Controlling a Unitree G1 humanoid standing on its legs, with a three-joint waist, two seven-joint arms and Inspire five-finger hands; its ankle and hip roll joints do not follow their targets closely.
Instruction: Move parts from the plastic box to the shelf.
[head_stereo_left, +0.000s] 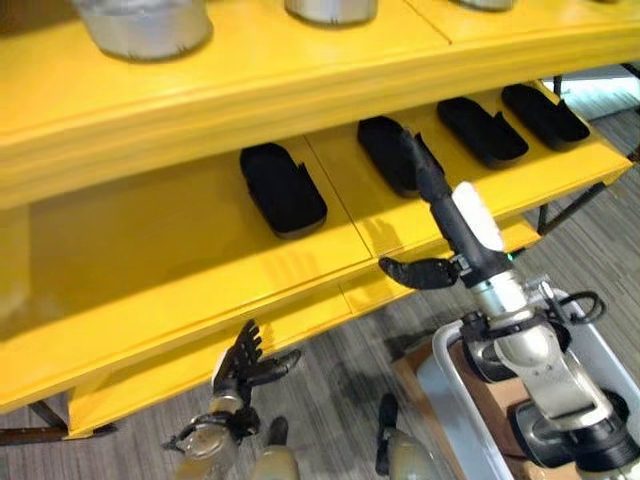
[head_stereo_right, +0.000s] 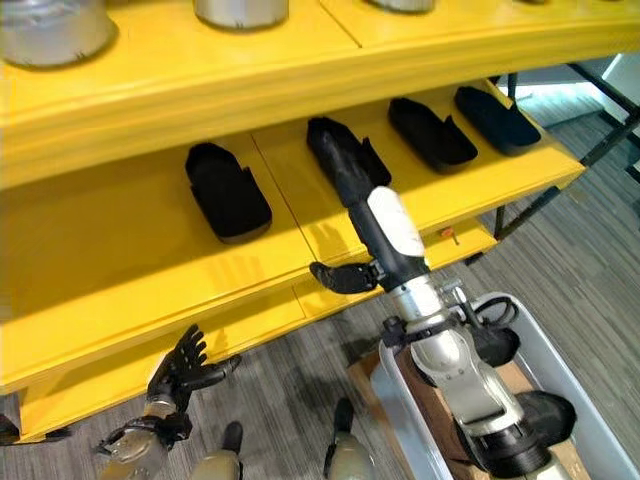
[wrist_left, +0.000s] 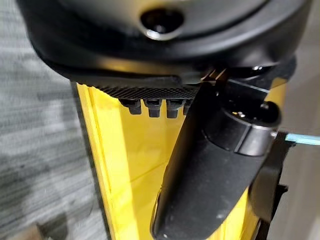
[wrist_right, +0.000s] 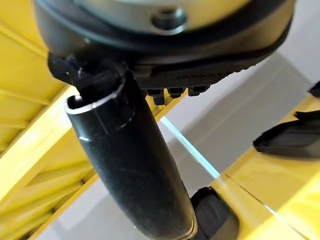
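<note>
Left eye view shows right hand (head_stereo_left: 432, 185) outstretched over shelf (head_stereo_left: 200, 250), left hand (head_stereo_left: 243, 362) splayed, both empty.

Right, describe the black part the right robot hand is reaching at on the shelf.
The black part is a matte, elongated shell, seemingly plastic, with a rounded far end and a notched side. It lies flat on the yellow shelf's middle level, second from the left of four alike. The right robot hand stretches straight fingers over its near end; contact is unclear.

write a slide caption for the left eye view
Right robot hand reaches over the second of four black parts on the yellow shelf; left robot hand hangs open below.
</note>
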